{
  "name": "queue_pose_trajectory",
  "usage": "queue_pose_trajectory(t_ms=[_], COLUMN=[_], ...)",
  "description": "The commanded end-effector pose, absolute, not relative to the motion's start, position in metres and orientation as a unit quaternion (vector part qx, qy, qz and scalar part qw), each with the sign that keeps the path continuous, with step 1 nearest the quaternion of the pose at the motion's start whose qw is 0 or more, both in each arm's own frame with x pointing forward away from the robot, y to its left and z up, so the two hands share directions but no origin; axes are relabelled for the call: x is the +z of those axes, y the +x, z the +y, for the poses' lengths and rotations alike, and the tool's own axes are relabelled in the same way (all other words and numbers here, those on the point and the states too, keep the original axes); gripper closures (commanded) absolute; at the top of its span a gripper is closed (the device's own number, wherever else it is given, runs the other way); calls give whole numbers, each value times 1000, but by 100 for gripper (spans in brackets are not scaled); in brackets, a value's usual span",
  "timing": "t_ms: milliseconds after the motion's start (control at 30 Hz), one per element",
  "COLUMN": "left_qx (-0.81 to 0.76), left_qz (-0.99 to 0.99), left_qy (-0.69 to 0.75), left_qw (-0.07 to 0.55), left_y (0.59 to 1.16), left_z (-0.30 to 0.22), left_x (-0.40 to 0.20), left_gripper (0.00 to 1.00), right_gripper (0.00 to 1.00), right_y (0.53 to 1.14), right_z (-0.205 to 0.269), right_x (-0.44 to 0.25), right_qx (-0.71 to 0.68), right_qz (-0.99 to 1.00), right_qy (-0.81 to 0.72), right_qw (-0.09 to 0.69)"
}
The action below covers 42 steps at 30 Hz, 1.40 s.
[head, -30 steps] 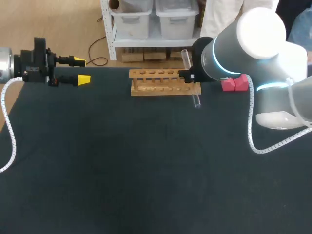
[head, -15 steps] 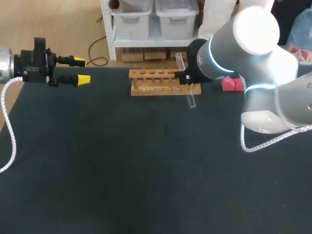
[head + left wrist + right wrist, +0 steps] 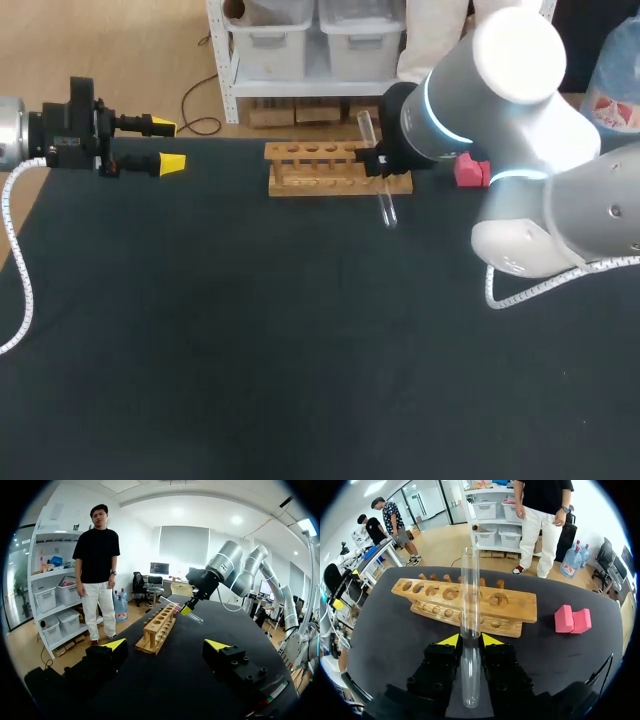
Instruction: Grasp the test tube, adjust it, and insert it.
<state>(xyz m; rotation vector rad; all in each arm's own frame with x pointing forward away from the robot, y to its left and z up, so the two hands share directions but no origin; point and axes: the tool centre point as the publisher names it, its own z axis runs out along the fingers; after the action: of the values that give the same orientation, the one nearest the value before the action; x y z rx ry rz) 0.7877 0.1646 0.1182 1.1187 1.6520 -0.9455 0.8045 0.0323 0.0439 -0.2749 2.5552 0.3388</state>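
Plainly the risk is a miss: the tube (image 3: 469,580), clamped in the right gripper (image 3: 469,640) and sticking out on both sides of its tips, looks tilted and over no hole of the rack (image 3: 520,609), so pressing down could jam it on the wood. Tube and rack sit at the table's 12 o'clock; the left gripper (image 3: 165,143), spread wide and empty, at 10 o'clock.

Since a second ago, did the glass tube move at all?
Yes. The test tube, held in the right claw, shifted a little left along the wooden rack, away from its right end.
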Motion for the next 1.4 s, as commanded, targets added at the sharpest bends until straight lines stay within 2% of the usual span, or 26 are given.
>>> queue_pose_trajectory(t_ms=[33,667,933,1400], left_qx=[-382,-382,-382,-382], left_qz=[667,667,667,667], left_qy=[452,452,452,452], left_qw=[453,453,453,453], left_y=[787,787,787,787], left_z=[165,165,165,165], left_x=[117,117,117,117], left_gripper=[0,0,0,0], right_gripper=[100,100,100,100], right_y=[809,806,794,776], right_z=[34,34,32,1], right_x=[43,39,57,114], right_qx=[132,142,153,134], right_qz=[952,955,952,941], right_qy=[-103,-98,-75,-46], right_qw=[256,240,254,307])
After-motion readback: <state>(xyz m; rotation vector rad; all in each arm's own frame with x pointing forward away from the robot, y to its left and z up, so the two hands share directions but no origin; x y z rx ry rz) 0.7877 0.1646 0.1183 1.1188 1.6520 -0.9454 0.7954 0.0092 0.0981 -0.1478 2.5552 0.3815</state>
